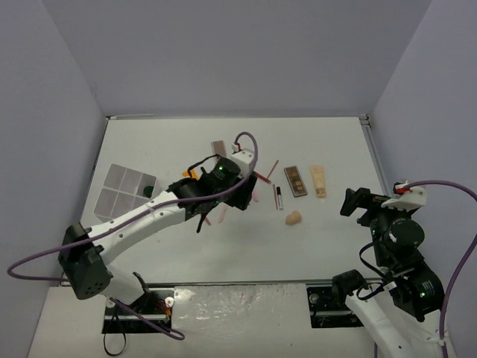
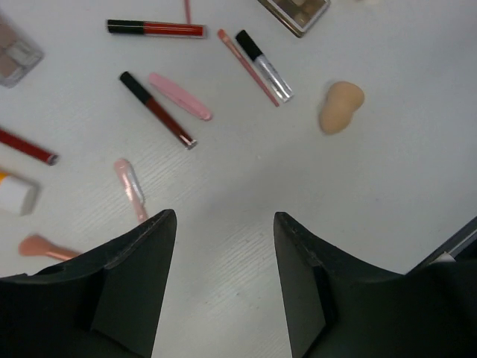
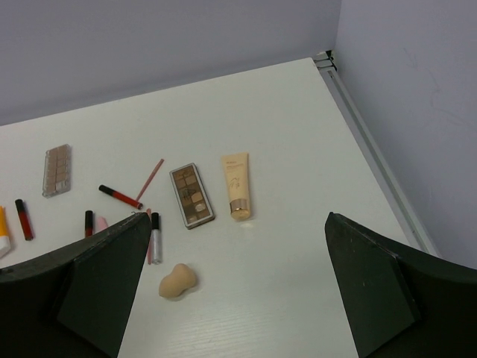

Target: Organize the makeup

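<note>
The makeup lies scattered mid-table. In the top view I see a brown palette, a beige tube, a beige sponge, a second palette and a dark green disc. My left gripper hovers over the sticks, open and empty. Its view shows a dark-red stick, a pink stick, a red stick, a clear gloss, the sponge and the orange tube's white cap. My right gripper is open and empty, right of the beige tube.
A white translucent compartment box sits at the left of the table. Grey walls close the table on three sides, with a metal rail along the right edge. A pink brush lies near the left fingers.
</note>
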Tool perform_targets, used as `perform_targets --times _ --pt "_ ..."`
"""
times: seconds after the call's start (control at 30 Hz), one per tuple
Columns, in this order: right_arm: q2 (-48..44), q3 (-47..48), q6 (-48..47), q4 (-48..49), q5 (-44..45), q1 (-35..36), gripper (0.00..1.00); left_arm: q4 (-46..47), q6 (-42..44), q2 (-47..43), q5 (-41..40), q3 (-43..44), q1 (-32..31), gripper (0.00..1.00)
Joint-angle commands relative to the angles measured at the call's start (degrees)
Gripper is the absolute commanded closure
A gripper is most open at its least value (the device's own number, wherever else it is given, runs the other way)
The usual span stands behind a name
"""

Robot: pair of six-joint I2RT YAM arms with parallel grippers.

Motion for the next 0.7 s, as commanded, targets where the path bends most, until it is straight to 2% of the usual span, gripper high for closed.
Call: perform_targets --times 0.0,0.2,0.37,0.67 --pt "-0.3 1.7 -0.3 3.1 0.8 0.3 0.0 8.8 -1.3 12.8 -4.7 9.2 -8.7 0.48" --pt "-2.6 0.9 -0.4 3.3 0.7 0.3 0.0 10.7 -1.3 28.6 -2.3 20.8 -12.1 0.48" --pt "-5.0 0.1 -0.8 3.7 0.2 0.4 0.0 10.5 -0.4 35.8 -1.9 26.7 -12.7 0.49" --pt "-7.2 -1.0 -1.4 4.3 -0.8 0.4 0.0 10.0 0.5 40.7 -2.5 29.5 -12.6 0.5"
